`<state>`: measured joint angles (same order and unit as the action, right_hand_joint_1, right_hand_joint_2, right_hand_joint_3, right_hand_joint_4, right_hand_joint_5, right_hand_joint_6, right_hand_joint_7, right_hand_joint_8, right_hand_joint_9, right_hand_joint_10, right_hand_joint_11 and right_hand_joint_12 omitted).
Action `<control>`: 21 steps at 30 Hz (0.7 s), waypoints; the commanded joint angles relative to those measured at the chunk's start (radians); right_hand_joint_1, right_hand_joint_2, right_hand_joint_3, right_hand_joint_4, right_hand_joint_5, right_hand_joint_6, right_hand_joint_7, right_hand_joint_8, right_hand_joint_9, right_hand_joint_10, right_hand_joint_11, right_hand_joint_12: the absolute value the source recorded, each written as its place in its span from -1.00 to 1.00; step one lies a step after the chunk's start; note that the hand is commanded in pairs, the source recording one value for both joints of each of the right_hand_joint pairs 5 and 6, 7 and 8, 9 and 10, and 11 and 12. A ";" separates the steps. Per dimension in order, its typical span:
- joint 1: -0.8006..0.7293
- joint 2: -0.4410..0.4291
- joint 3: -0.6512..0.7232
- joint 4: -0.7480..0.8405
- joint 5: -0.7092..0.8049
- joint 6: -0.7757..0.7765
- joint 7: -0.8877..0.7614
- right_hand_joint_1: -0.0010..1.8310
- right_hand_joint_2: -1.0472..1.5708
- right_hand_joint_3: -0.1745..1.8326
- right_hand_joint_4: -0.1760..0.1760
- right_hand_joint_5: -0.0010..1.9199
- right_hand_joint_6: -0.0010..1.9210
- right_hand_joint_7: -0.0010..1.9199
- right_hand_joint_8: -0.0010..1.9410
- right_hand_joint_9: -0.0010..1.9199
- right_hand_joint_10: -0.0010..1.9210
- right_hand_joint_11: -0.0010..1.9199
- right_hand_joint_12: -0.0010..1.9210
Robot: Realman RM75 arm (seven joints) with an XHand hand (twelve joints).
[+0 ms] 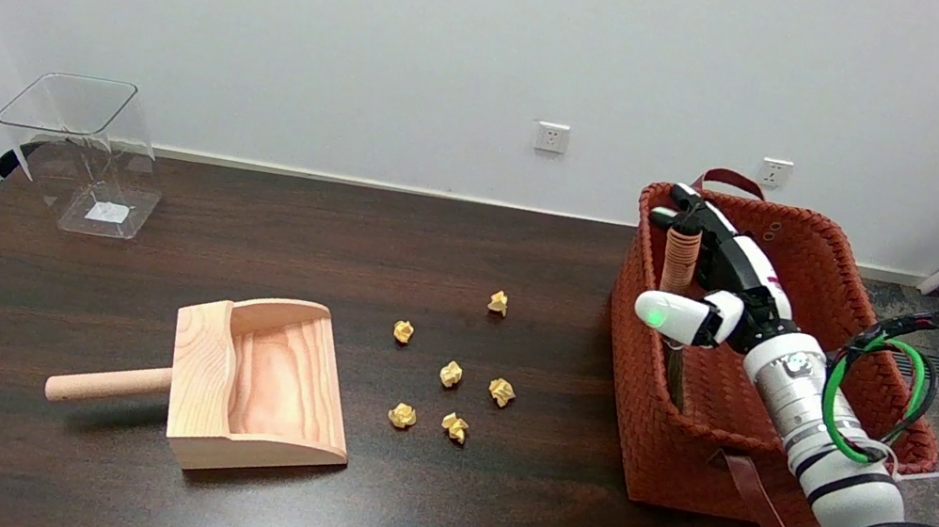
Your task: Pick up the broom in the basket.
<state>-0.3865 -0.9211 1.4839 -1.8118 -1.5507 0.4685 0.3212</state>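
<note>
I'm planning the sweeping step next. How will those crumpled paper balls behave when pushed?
The crumpled paper balls look small and loosely wadded, so probably very light and likely to scatter. Their irregular creases suggest they would tumble rather than roll straight.

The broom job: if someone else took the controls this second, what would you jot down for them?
Right hand: reaching into the woven basket, fingers around the broom handle's top; whether the grip is firm, I cannot tell.
Broom: in the basket, leaning against its left wall.
Done: the reach. Left: secure the grip and lift the broom out.
Also on the table: wooden dustpan, paper scraps, clear bin.
</note>
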 commanded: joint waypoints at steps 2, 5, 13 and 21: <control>-0.024 -0.012 -0.051 -0.045 0.012 0.071 0.011 0.15 -0.65 0.27 0.00 -0.83 -0.83 -0.46 -0.46 -0.83 -0.83 -0.83 -0.83; -0.017 -0.008 -0.063 -0.045 0.005 0.083 0.031 0.15 -0.65 0.26 0.00 -0.83 -0.83 -0.44 -0.45 -0.83 -0.83 -0.83 -0.83; 0.002 0.000 -0.086 -0.047 0.006 0.095 0.044 0.22 -0.64 0.20 0.00 -0.81 -0.81 -0.39 -0.40 -0.81 -0.81 -0.81 -0.81; 0.032 0.015 -0.103 -0.049 0.002 0.095 0.073 0.23 -0.68 0.28 0.00 -0.68 -0.68 -0.14 -0.15 -0.68 -0.68 -0.68 -0.68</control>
<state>-0.3888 -0.9231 1.4192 -1.8499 -1.5436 0.5424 0.3561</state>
